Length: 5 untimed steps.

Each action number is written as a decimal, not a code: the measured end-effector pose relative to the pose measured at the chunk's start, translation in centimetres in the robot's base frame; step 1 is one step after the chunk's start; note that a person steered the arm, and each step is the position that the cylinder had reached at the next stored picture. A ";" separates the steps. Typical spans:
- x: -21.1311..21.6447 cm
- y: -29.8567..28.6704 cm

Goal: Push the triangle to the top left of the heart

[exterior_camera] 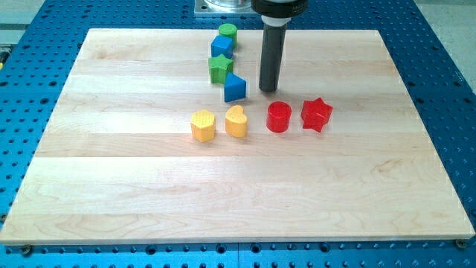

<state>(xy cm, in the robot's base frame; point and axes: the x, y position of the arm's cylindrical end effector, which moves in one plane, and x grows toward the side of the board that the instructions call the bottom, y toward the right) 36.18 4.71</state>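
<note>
The blue triangle [235, 88] sits on the wooden board just above the yellow heart [236, 121], slightly to its left. The yellow heart lies near the board's middle, with a yellow hexagon [203, 126] to its left. My tip [268, 90] is on the board just right of the blue triangle, a small gap between them, and up and to the right of the heart.
A green star [220, 68], a blue block [222, 47] and a green cylinder [227, 32] stand in a column above the triangle. A red cylinder [279, 117] and a red star [317, 114] lie right of the heart, below my tip.
</note>
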 end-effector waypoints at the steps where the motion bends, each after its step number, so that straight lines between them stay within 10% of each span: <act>1: 0.7 -0.7; 5: 0.5 -4.7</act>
